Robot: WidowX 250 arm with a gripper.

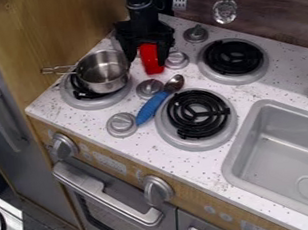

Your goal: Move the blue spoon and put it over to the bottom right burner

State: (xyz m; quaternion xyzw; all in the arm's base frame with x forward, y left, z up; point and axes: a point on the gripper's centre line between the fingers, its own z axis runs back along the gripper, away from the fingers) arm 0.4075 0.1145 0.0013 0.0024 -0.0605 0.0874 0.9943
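Beyond the blue spoon (152,106), my claw (147,60) is hiding the upper end of a red object (151,66), and I am not seeing whether I am touching it. My arm (141,5) is running out past the top edge. Left of the spoon, a metal pot (104,73) is covering much of the burner (89,101) beneath it. Well to the spoon's right, the picture's edge is cutting off the sink (279,142). Nearer than the spoon, the bottom edge is cropping the oven (114,210).
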